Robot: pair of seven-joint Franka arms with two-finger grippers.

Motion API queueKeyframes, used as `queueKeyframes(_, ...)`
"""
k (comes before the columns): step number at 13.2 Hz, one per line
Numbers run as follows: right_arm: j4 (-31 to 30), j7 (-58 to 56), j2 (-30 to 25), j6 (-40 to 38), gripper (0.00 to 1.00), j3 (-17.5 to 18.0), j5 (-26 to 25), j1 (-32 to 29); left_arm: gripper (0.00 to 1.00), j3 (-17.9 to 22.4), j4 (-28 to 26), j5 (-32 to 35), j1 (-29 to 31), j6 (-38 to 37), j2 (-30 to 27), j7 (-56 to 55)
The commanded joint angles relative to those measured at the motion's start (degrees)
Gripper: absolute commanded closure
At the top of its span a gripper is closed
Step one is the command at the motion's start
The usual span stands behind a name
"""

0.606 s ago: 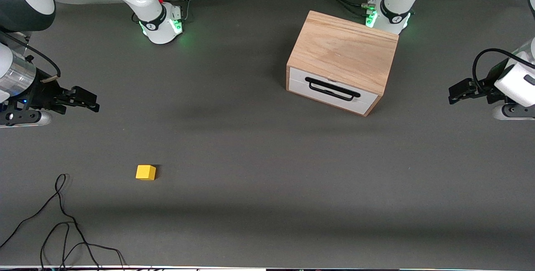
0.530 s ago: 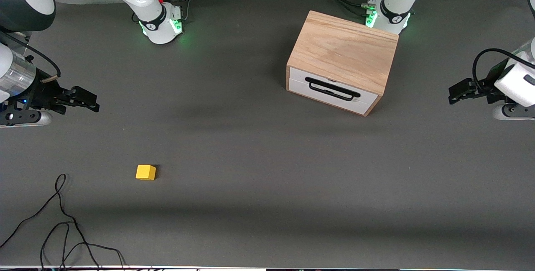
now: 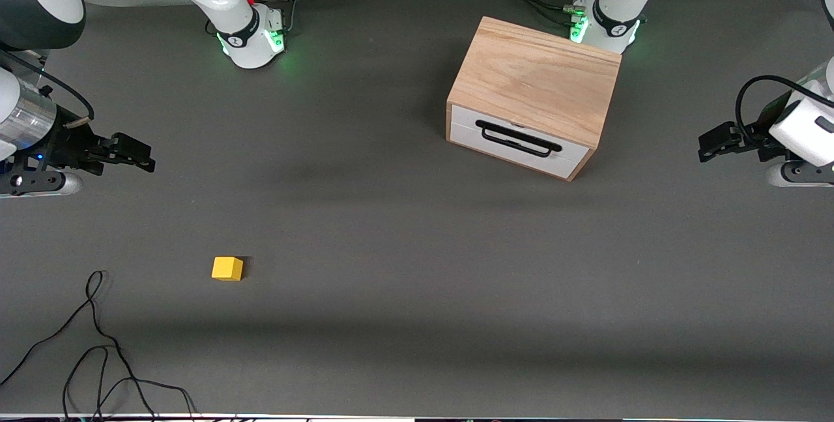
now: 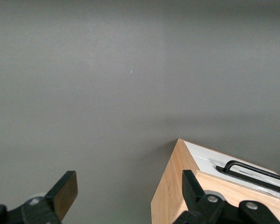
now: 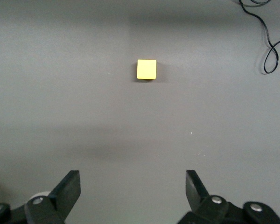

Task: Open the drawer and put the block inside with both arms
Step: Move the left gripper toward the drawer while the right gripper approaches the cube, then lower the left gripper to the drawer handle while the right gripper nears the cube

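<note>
Yellow block [image 3: 227,268] sits on the grey mat toward my right arm's end of the table, nearer the front camera than the oak cabinet [image 3: 535,77], whose white drawer [image 3: 518,142] is shut, its black handle [image 3: 518,139] running lengthwise along the front. My right gripper [image 3: 133,155] hangs spread wide and empty, well apart from the block but way closer to it than the left. My left gripper [image 3: 713,145], also wide and empty, hovers beside the cabinet, so I'd guess it takes the handle.

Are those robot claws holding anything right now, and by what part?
Nothing is held. The left gripper and right gripper are both open and empty; the yellow block lies on the table, and the drawer is shut.
</note>
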Motion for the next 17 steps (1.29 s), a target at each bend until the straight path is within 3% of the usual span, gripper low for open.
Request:
queueKeyframes(1, 1.3, 1.2, 1.6, -0.4, 0.00, -0.2, -0.6, 0.5, 0.00, -0.6, 0.0, -0.7, -0.7, -1.7, -0.1, -5.0)
queueKeyframes(10, 0.3, 1.1, 14.2, 10.9, 0.00, -1.2, 0.3, -0.2, 0.00, -1.9, 0.1, -1.9, -16.3, -0.5, 2.1, -54.6)
queueKeyframes(13, -5.7, 0.5, 16.7, 22.5, 0.00, -1.2, 0.3, -0.2, 0.00, -1.9, 0.0, -2.4, -21.6, 1.5, 3.0, -75.1)
queueKeyframes(17, -6.9, 0.3, 22.3, 30.8, 0.00, -1.2, 0.3, 0.1, 0.00, -1.9, -0.4, -2.4, -27.3, 2.8, 5.0, -91.4)
